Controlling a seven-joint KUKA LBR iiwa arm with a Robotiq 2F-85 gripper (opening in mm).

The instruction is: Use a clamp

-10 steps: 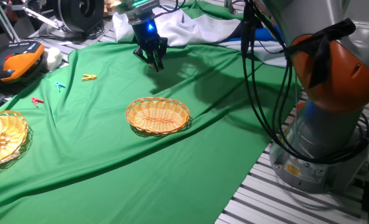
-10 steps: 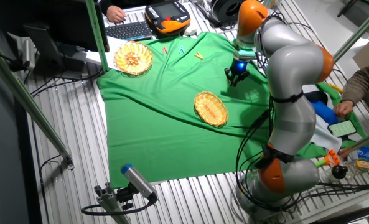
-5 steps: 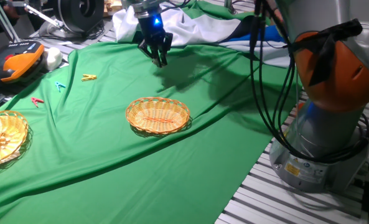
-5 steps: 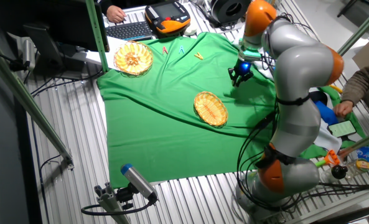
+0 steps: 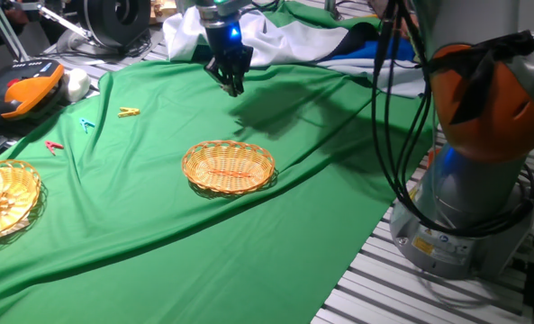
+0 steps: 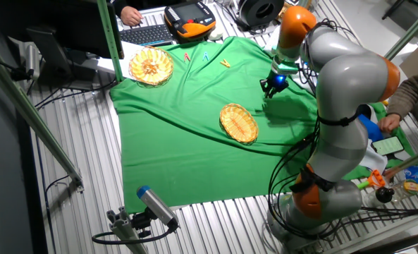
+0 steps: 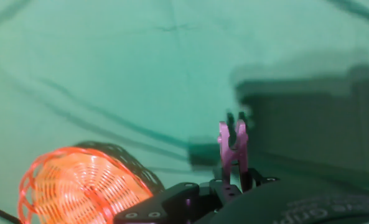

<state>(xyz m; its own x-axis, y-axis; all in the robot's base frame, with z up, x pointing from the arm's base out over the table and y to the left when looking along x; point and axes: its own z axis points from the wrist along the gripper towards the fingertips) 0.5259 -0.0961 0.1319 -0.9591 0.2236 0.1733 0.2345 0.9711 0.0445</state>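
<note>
So, quick status. Biggest thing first: the green cloth (image 5: 158, 225) covers only part of the table, and my arm (image 6: 349, 77) reaches over its far side. The round basket (image 5: 229, 166) sits mid-cloth, nearer than my gripper (image 5: 233, 85) and well apart from it; a second basket (image 5: 1, 200) is off at the left edge.

My gripper hangs above the far part of the cloth, fingers together on the clamp (image 7: 233, 146). In the hand view the clip sticks out past the fingertips as a small two-pronged thing over bare cloth, with the basket low and to the left.

So I'd say the pick-up part is done: the clamp is in my grip and off the table. What's left is actually using it, presumably pinching it onto something like the basket rim, and that hasn't happened yet.

The yellow pin (image 5: 128, 112), blue pin (image 5: 87, 125) and red pin (image 5: 55, 147) lie untouched on the far left.
</note>
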